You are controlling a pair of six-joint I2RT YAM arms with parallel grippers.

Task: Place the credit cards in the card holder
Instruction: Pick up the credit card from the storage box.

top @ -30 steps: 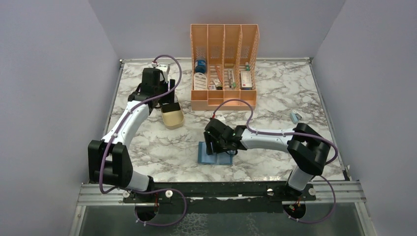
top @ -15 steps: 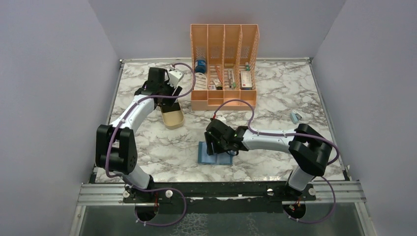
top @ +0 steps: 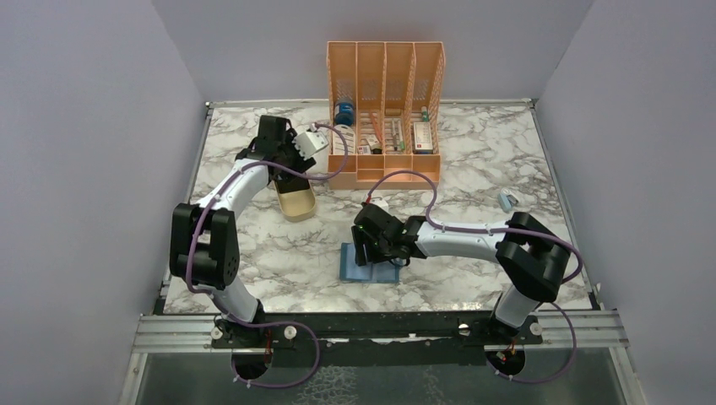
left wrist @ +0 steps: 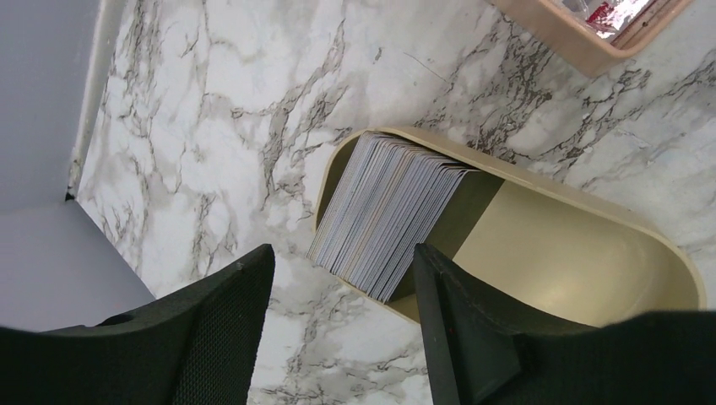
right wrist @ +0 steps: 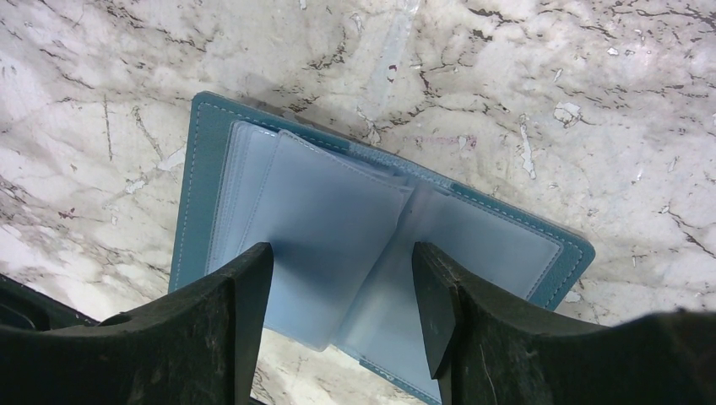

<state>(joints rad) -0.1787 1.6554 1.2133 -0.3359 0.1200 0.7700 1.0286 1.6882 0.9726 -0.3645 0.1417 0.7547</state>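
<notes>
Top external view: a marble worktop [top: 279, 253] walled on three sides, with both arms reaching out from its near edge
Orange organiser [top: 384, 179]: stands at the middle of the far edge, four upright slots with small boxes and bottles in them
Left arm: stretched towards the far-left corner, its wrist near the organiser's left side
Right arm: bent across the near half, its wrist close to the middle of the worktop
Beige tray [top: 297, 205]: shallow and oval, lying on the left half of the worktop, apart from the organiser's near-left corner
Card holder [top: 359, 272]: teal-blue, lying open and flat near the middle, closer to the near edge than to the far one; the right wrist view shows its clear pale-blue sleeves fanned up from the cover [right wrist: 198, 186]
Credit cards [left wrist: 384, 211]: a thick stack of them stands on edge, leaning, at one end of the tray [left wrist: 549, 253], none seen in the holder
Left gripper [left wrist: 338, 261]: hangs above the card stack, jaws spread wide, nothing between them
Right gripper [right wrist: 338, 253]: poised over the open holder, jaws apart with a finger [right wrist: 245, 321] on either side of the loose sleeves, holding nothing; I cannot tell whether it touches them
Small pale-blue item [top: 507, 201]: lies alone close to the right edge, too small to make out
</notes>
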